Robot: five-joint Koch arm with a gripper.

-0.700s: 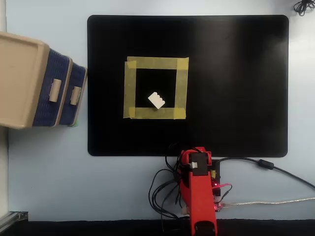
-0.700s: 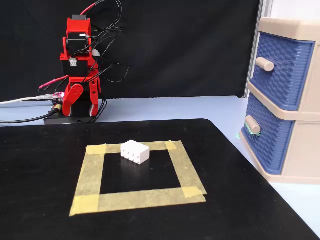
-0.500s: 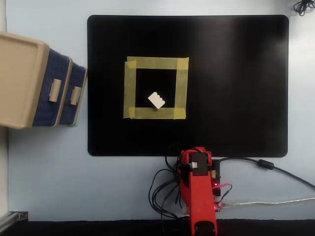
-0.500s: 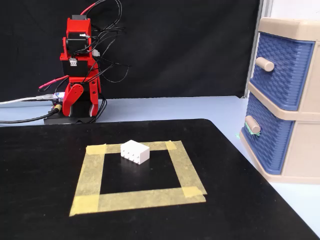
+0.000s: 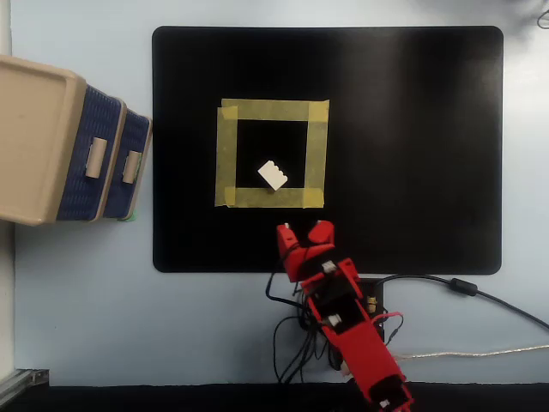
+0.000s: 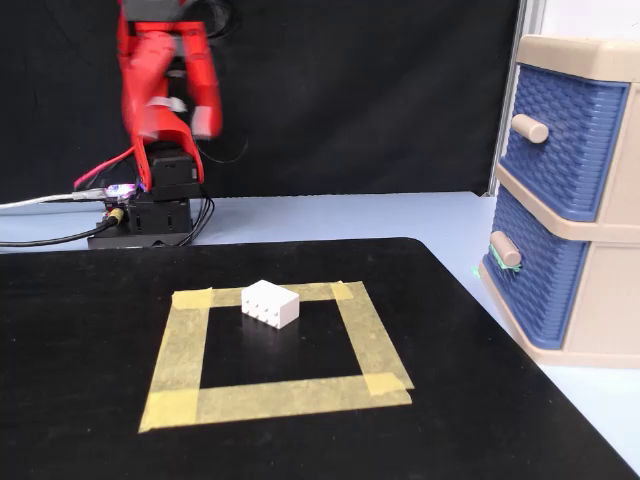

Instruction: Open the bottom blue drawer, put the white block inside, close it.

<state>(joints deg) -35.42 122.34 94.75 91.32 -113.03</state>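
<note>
In the overhead view the beige-topped cabinet point(image 5: 34, 137) stood at the far left of the pale blue worktop point(image 5: 86, 309), its two blue drawer fronts facing right toward the black mat point(image 5: 412, 146). The bottom blue drawer point(image 5: 133, 167) lay pushed in, its small beige handle point(image 5: 131, 166) pointing at the mat's left edge, with the upper blue drawer point(image 5: 94, 154) just left of it in that view. In the fixed view the same cabinet point(image 6: 600, 300) sat at the right, the bottom blue drawer point(image 6: 530, 275) closed beneath the upper one point(image 6: 565, 135). Right of the cabinet in the overhead view, a yellow tape square point(image 5: 227, 154) was stuck on the mat, and the white block point(image 5: 273, 175) rested inside it, near the square's lower strip, its lower corner reaching the strip's edge; the fixed view showed the block point(image 6: 271, 302) on the mat close to the far strip of the square point(image 6: 180, 350). Farther right and lower in the overhead view, the red arm point(image 5: 352, 330) leaned out from its base over the mat's lower edge, and its fingers point(image 5: 300, 233) hung near the tape square, well apart from the block and touching nothing; whether they stood wide or narrow could not be told, since the fixed view showed the arm point(image 6: 165, 80) only as a blur. Black cables point(image 5: 463, 287) trailed off to the right across the worktop.
</note>
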